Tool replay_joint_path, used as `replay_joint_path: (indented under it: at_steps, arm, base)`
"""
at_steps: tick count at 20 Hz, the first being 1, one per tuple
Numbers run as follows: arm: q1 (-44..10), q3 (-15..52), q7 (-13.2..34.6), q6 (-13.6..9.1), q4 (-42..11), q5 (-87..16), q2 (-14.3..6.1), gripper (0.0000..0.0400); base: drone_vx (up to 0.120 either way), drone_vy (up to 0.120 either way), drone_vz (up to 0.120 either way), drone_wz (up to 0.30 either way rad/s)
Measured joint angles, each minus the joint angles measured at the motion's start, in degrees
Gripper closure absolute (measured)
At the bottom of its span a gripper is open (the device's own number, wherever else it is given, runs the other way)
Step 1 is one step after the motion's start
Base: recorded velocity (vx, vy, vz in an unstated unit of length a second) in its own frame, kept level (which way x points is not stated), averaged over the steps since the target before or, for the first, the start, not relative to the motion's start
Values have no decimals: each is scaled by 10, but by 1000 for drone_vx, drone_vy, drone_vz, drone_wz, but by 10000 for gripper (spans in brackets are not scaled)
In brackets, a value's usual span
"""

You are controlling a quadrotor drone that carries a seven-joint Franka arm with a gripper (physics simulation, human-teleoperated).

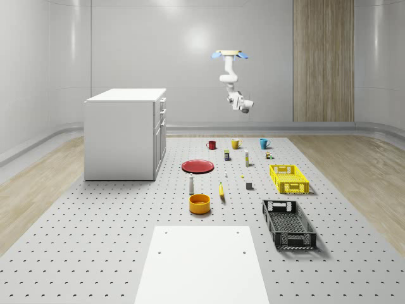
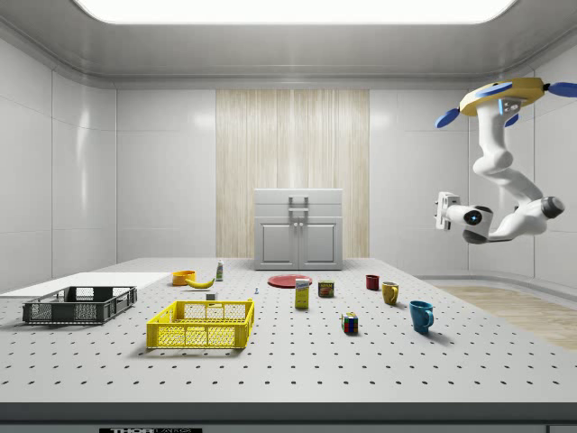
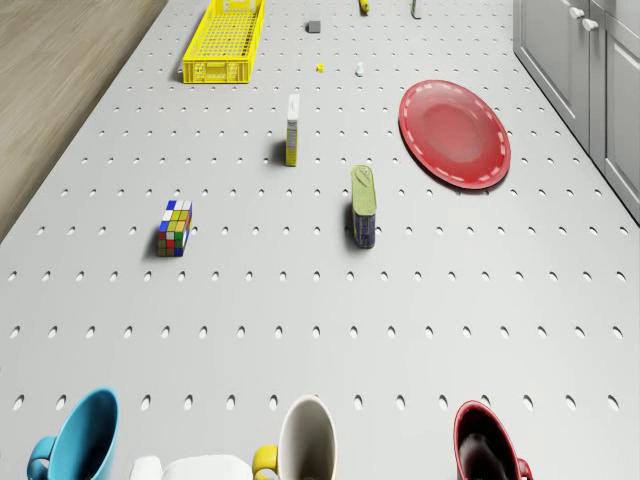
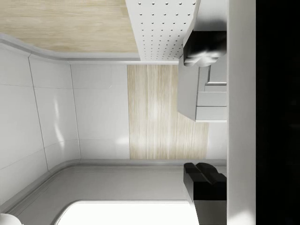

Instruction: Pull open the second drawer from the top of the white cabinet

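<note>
The white cabinet stands at the whole-scene view's left on the perforated table, its drawer fronts facing the table's middle. Its second drawer from the top looks closed, with a handle on its front. The drone hovers high over the table's far end, above the row of mugs. Its arm hangs down to the gripper, which is in the air well away from the cabinet. In the side view the gripper points toward the cabinet. The wrist view has the gripper open, black fingertips wide apart, the cabinet distant between them.
Below the drone stand a red mug, a yellow mug and a blue mug. A red plate lies near the cabinet front. A yellow crate, black crate, orange bowl and small items sit farther off.
</note>
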Motion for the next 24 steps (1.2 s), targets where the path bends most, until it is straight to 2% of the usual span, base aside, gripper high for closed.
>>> replay_joint_path:
  at_steps: [8,24]
  arm:
    - [41,-35,3,23,-21,23,-24,100]
    - [101,-69,24,69,-32,3,-68,100]
  base:
    - [120,-120,10,0]
    - [120,-120,0,0]
